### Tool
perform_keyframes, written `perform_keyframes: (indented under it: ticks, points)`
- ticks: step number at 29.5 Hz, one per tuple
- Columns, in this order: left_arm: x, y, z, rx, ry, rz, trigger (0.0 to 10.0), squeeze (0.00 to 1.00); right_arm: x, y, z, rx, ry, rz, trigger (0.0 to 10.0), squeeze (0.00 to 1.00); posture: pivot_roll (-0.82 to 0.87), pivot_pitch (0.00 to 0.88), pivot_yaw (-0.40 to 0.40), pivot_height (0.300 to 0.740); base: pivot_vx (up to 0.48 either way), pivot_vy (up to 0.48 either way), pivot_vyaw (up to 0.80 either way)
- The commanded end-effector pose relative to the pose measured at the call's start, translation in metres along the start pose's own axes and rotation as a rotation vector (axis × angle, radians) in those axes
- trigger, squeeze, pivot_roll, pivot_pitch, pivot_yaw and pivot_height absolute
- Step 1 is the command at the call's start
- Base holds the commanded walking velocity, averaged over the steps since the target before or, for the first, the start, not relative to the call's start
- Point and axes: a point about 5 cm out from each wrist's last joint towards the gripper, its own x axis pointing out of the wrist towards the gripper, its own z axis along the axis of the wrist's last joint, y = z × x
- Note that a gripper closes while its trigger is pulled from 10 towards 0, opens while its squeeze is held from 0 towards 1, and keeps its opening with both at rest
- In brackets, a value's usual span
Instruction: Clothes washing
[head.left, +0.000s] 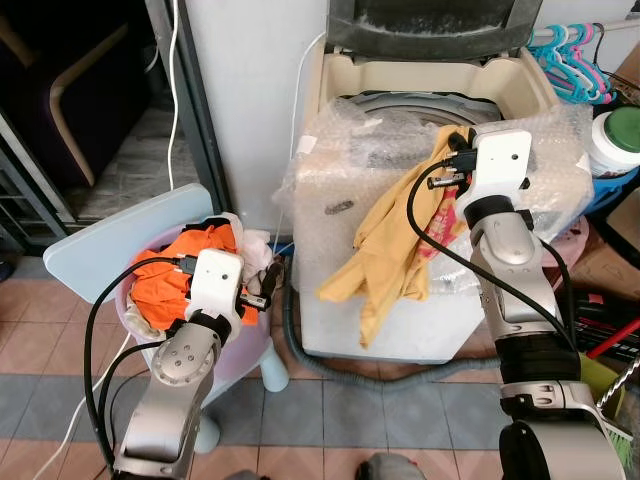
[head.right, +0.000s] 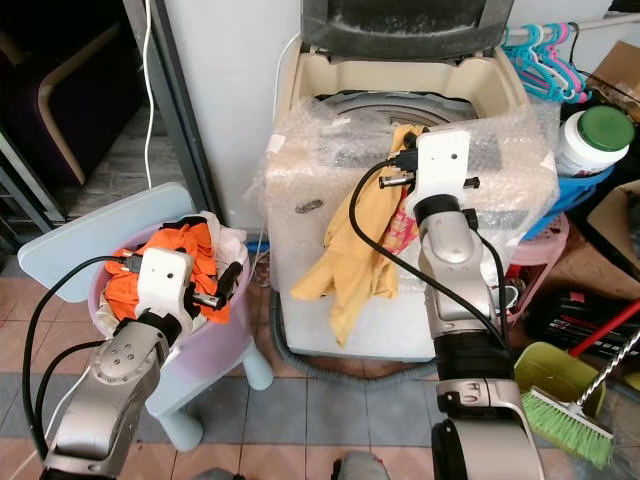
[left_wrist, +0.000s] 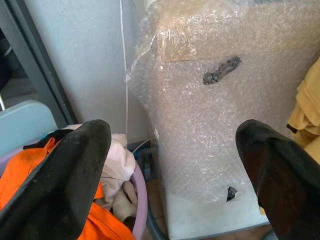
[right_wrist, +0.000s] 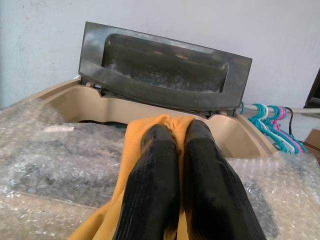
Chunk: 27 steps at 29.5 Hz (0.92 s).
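From the head views, the yellow garment (head.left: 390, 250) hung over the bubble-wrapped washing machine (head.left: 340, 215), and orange clothes (head.left: 170, 270) filled the pink basket (head.right: 235, 335). By the left wrist view, the left gripper (left_wrist: 175, 165) was spread wide beside the basket. By the right wrist view, the right gripper (right_wrist: 177, 150) pinched the yellow garment above the washer's rim.

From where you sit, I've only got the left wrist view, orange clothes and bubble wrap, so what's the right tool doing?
Observer: The right tool is shut on the yellow garment, holding it up at the washing machine's rim.
Operator: Is the machine's lid up?
Observer: Yes, the dark lid stands raised behind the opening.
Operator: Is the garment inside yet?
Observer: No, most of it drapes down the bubble-wrapped front.
Operator: And my left tool?
Observer: The left tool is open, beside the orange clothes in the pink basket.
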Motion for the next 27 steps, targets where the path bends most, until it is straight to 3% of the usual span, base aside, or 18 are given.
perform_keyframes:
  ticks: [1, 6, 10, 13, 19, 21, 27]
  points:
    - [-0.004, 0.011, -0.007, 0.010, 0.029, 0.057, 10.0, 0.00, 0.008, 0.006, 0.020, -0.001, -0.090, 0.017, 10.0, 0.00, -0.03, 0.009, 0.028, 0.740, 0.480, 0.000, 0.00]
    - [-0.002, 0.006, -0.007, -0.031, 0.032, 0.074, 10.0, 0.00, 0.015, 0.003, 0.026, -0.018, -0.118, 0.039, 10.0, 0.00, -0.02, 0.007, 0.028, 0.740, 0.480, 0.000, 0.00]
    - [-0.001, 0.008, -0.006, -0.055, 0.031, 0.114, 10.0, 0.00, 0.028, 0.003, 0.043, -0.032, -0.178, 0.084, 10.0, 0.00, -0.02, 0.005, 0.029, 0.740, 0.466, 0.000, 0.00]
    - [-0.002, 0.010, -0.008, -0.072, 0.035, 0.123, 10.0, 0.00, 0.043, -0.001, 0.066, -0.093, -0.247, 0.115, 10.0, 0.00, -0.02, 0.004, 0.026, 0.740, 0.428, 0.000, 0.00]
    - [-0.002, 0.013, -0.009, -0.071, 0.045, 0.148, 10.0, 0.00, 0.067, -0.014, 0.104, -0.121, -0.339, 0.136, 10.0, 0.00, -0.01, 0.012, 0.022, 0.740, 0.418, 0.000, 0.00]
    - [0.000, 0.011, -0.009, -0.078, 0.049, 0.154, 10.0, 0.00, 0.080, -0.018, 0.141, -0.199, -0.436, 0.165, 10.0, 0.00, -0.01, 0.008, 0.021, 0.740, 0.122, 0.000, 0.00]
    - [0.001, 0.007, -0.007, -0.065, 0.043, 0.130, 10.0, 0.00, 0.088, -0.026, 0.177, -0.206, -0.523, 0.126, 10.0, 0.00, -0.02, 0.006, 0.015, 0.740, 0.000, 0.000, 0.00]
